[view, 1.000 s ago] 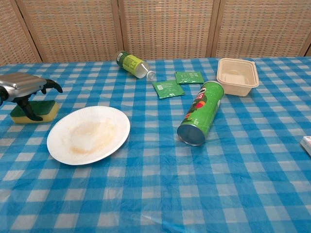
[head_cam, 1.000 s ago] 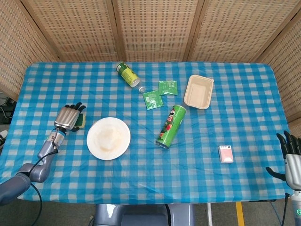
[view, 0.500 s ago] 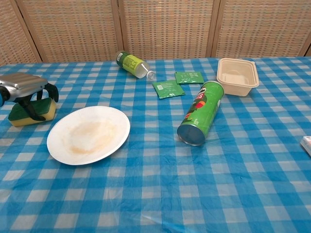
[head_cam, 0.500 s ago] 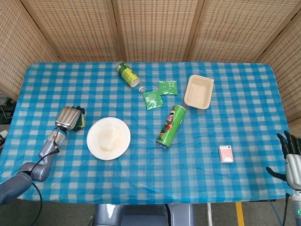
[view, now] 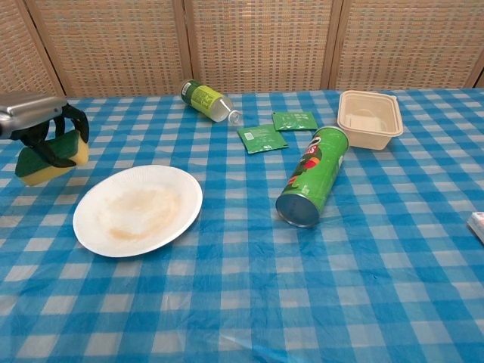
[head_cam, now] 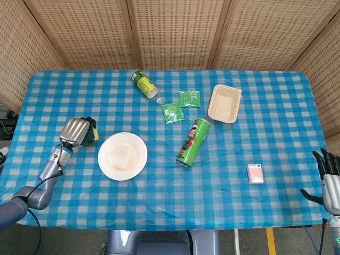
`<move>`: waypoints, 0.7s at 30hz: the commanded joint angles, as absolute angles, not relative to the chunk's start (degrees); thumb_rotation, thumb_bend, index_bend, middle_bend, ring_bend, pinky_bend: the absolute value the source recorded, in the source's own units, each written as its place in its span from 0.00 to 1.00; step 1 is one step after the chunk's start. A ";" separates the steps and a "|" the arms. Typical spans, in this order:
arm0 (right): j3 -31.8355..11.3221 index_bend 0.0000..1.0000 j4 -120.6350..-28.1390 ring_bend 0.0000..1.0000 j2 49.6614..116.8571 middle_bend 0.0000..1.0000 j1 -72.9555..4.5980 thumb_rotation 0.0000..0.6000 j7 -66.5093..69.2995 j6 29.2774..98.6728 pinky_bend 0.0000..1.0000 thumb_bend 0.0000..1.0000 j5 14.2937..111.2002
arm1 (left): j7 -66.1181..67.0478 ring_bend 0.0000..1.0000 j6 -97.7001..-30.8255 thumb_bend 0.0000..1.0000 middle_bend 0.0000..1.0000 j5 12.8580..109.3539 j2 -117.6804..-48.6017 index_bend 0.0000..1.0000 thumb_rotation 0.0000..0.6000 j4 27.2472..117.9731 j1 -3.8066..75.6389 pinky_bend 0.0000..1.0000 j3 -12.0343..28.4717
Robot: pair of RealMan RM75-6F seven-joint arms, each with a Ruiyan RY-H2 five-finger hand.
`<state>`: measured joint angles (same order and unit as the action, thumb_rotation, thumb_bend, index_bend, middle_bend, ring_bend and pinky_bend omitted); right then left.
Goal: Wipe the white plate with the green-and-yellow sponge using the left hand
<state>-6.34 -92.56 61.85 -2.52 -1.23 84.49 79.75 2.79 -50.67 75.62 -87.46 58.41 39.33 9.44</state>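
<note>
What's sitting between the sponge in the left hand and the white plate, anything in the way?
Nothing visible. The left hand holds the sponge lifted just left of the white plate, and only bare checked tablecloth lies between them. The bottle and chips can lie off to the other side.
</note>
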 commanded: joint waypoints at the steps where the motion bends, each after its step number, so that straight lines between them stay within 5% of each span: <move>1: -6.37 0.02 -92.60 0.00 61.80 0.00 -2.53 1.00 -1.12 84.51 0.00 0.00 79.76 | -6.41 0.47 -55.71 0.28 0.39 79.39 -81.87 0.46 1.00 69.22 37.79 0.53 10.06; 9: -6.15 0.02 -92.60 0.00 61.61 0.00 -2.45 1.00 -0.60 84.56 0.00 0.00 80.17 | -22.48 0.47 -59.75 0.28 0.39 86.07 -80.66 0.46 1.00 79.57 37.07 0.53 8.19; 21: -6.15 0.02 -92.26 0.00 61.37 0.00 -2.38 1.00 0.52 84.36 0.00 0.00 80.04 | -33.75 0.47 -62.94 0.31 0.39 86.63 -93.71 0.47 1.00 70.95 36.60 0.53 6.68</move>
<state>-6.15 -92.27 61.38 -2.37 0.50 84.38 80.03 -31.66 -61.55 86.68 -90.86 73.79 37.12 7.01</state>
